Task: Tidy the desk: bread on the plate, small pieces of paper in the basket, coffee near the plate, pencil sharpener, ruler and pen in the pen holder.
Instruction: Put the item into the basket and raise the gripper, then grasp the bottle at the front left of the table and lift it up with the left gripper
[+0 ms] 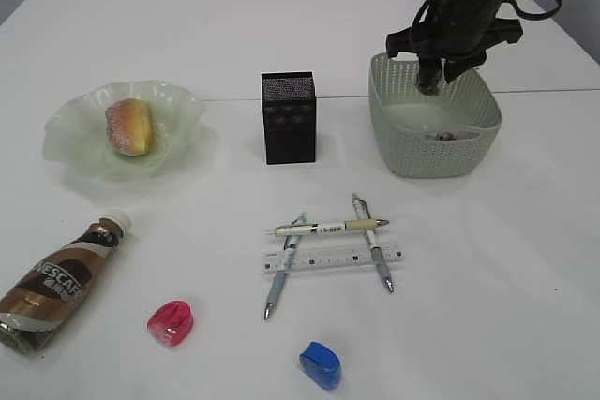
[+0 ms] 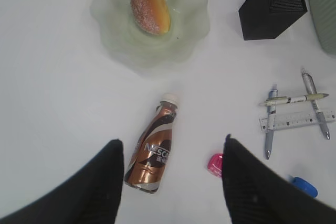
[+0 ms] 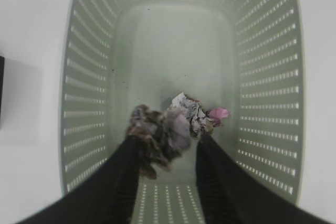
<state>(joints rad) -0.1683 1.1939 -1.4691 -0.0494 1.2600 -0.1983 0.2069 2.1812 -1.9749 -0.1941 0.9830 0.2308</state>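
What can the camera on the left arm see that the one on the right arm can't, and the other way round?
Only the left arm's camera shows the bread on its plate, the coffee bottle, the pens, the ruler and two sharpeners, pink and blue. Only the right arm's camera looks down into the basket and shows the crumpled paper inside. Both show white table, an edge of the black pen holder, and their own dark claw fingers.

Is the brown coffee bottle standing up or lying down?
Lying down. The brown coffee bottle rests on its side on the white table, white cap pointing toward the pale green plate.
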